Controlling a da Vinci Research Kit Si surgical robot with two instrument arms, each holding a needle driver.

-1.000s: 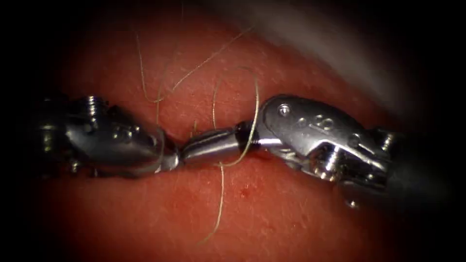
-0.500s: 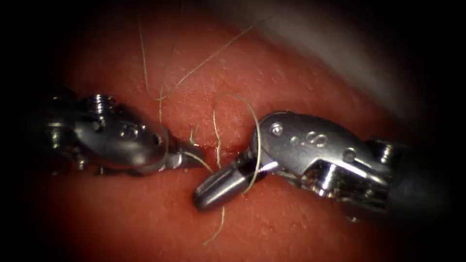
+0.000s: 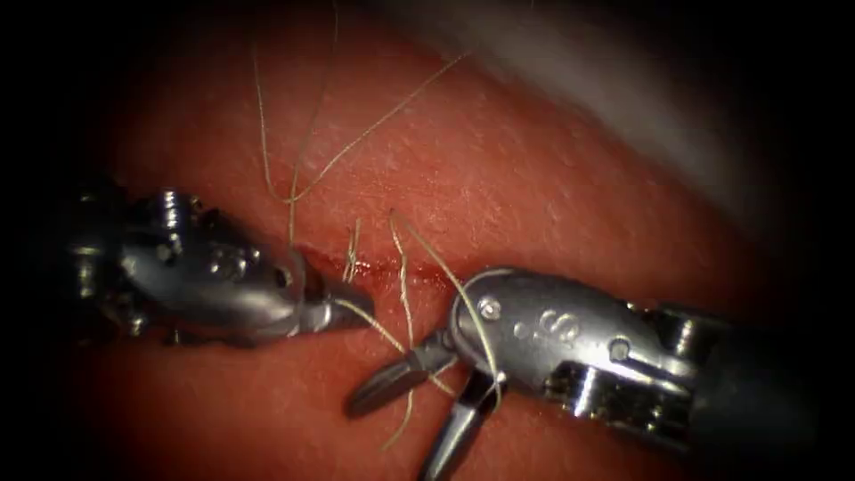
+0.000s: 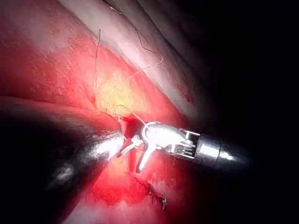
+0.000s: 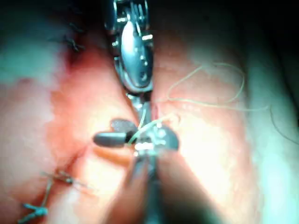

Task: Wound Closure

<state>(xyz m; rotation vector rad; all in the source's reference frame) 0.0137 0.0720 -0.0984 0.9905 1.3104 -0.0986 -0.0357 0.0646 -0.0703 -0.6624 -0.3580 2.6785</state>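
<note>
The tissue [image 3: 534, 187] has a short cut [image 3: 392, 265] marked by red fluid. My left tool [image 3: 347, 312] comes in from the left and is shut on the pale thread [image 3: 374, 328] just left of the cut. My right tool [image 3: 399, 434] lies below and right of the cut, jaws spread wide with nothing gripped. A loop of thread [image 3: 476, 325] is draped over its wrist. In the left wrist view the right tool [image 4: 134, 156] stands open beside the left tool's tip [image 4: 119, 150]. In the right wrist view the left tool [image 5: 141, 106] reaches toward the open right jaws [image 5: 140, 136].
Loose thread strands [image 3: 298, 151] rise from the cut toward the tissue's far side. Short thread ends [image 3: 353, 254] stand up at the cut. Finished stitches [image 5: 56, 179] lie further along the wound. The tissue's pale edge [image 3: 623, 80] runs along the back right.
The right tool has drawn away from the left tool's tip, down and to the right, and opened its jaws. The left tool keeps hold of the thread and has barely moved.
</note>
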